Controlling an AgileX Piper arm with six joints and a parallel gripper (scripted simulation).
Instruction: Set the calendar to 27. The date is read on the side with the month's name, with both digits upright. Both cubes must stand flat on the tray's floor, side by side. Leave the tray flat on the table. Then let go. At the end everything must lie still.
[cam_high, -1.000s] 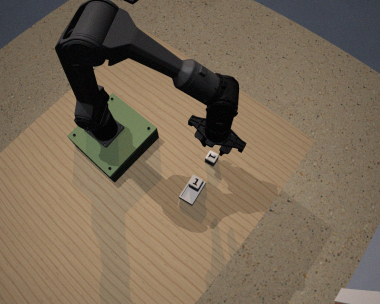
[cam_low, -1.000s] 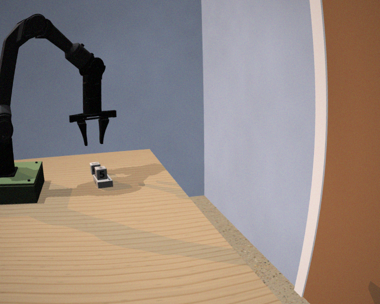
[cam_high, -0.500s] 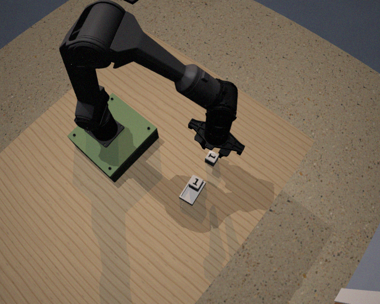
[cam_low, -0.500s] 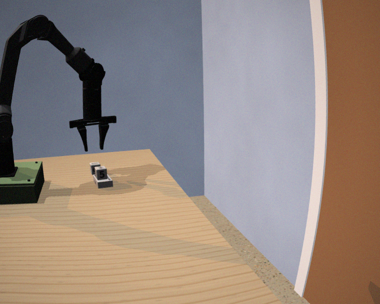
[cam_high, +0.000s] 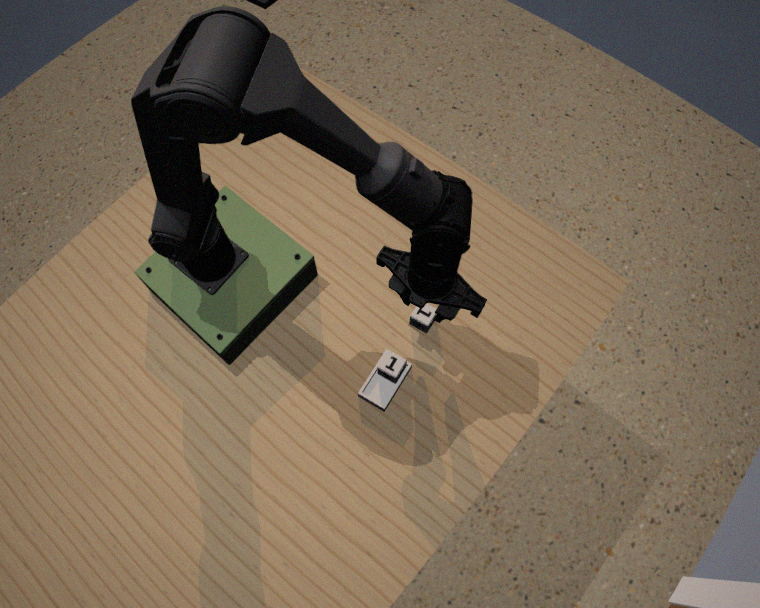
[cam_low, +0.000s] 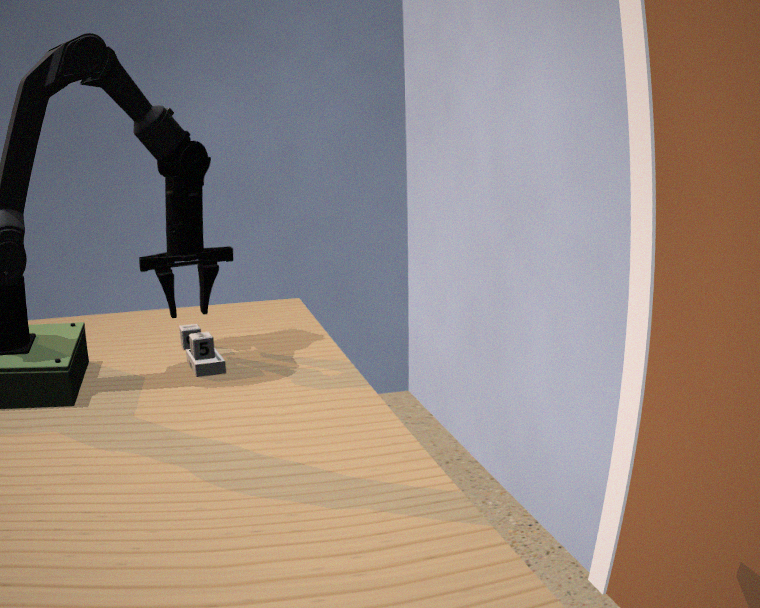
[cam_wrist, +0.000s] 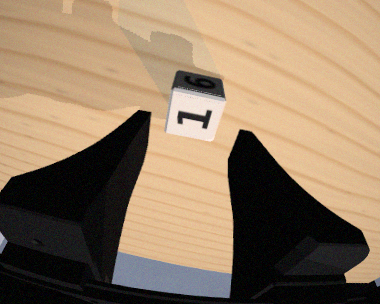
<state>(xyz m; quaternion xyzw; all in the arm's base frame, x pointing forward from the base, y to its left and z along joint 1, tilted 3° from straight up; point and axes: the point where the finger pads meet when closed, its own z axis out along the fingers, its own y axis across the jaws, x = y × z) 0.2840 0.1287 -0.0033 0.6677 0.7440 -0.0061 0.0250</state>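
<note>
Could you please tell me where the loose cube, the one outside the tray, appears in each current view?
Top: the loose cube is right of centre, partly under the tool.
Exterior: left of centre, behind the tray.
Wrist: upper centre, beyond the fingertips.
Shared landmark: the wooden table top.
</note>
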